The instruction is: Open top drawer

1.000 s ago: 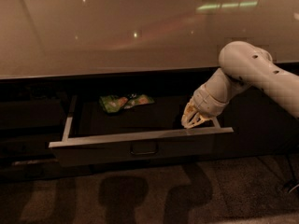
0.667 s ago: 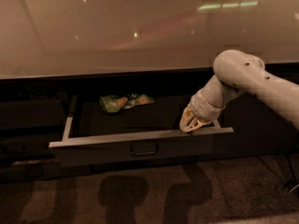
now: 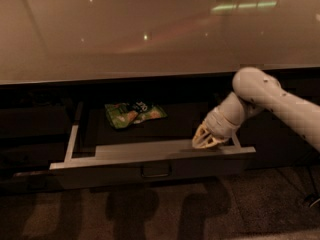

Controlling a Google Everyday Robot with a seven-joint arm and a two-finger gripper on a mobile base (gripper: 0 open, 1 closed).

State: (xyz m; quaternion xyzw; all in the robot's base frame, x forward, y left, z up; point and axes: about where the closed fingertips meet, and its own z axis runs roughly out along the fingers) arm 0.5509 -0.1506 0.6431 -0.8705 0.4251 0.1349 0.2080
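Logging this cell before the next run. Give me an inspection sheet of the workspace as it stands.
Surface: glossy beige countertop, lamp reflections on it.
Job's things: top drawer pulled out; loop handle free.
Clutter: green snack packet on the drawer floor, left of centre.
Grippers: hand at the drawer's right front corner, touching or just above the front edge; arm enters from the right.
Cables: a thin one on the floor at the right edge.
Surroundings: dark cabinet fronts, speckled floor.
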